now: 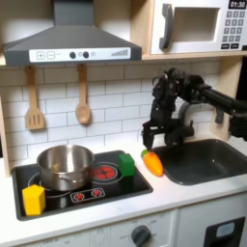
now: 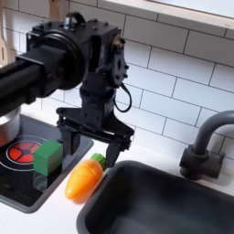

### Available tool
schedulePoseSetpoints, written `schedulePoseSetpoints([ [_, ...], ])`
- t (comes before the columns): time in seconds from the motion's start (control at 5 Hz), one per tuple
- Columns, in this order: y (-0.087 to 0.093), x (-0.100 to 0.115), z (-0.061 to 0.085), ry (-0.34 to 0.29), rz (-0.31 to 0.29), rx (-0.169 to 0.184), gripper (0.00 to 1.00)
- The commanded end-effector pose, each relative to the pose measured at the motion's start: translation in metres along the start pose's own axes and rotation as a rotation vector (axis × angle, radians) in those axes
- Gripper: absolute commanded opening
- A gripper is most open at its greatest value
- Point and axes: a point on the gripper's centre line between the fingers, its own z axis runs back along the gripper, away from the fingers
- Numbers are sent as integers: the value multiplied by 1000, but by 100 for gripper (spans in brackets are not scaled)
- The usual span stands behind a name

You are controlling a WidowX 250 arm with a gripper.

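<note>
My gripper (image 1: 158,140) (image 2: 91,146) hangs open just above an orange toy carrot (image 1: 152,162) (image 2: 84,178) with a green top, which lies on the white counter between the stove and the sink. Its two black fingers (image 2: 112,149) straddle the carrot's leafy end without holding it. A green block (image 1: 126,164) (image 2: 47,155) sits on the stove's right edge, close to the gripper's left finger in the second exterior view.
A steel pot (image 1: 65,166) stands on the black stove (image 1: 101,193), with a yellow block (image 1: 34,200) at its front left. The dark sink (image 1: 207,159) (image 2: 155,206) and faucet (image 2: 203,146) lie to the right. Wooden utensils (image 1: 83,96) hang on the tiled wall.
</note>
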Motion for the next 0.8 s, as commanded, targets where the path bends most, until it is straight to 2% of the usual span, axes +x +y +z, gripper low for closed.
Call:
schedulePoseSetpoints([
  [0.0,0,2,-28,51,-16,-27,100],
  [0.2,1,-4,-31,61,-52,-40,100],
  [0.4,7,-9,-41,83,-44,-32,100],
  [0.6,6,-15,-51,103,-71,-28,100],
])
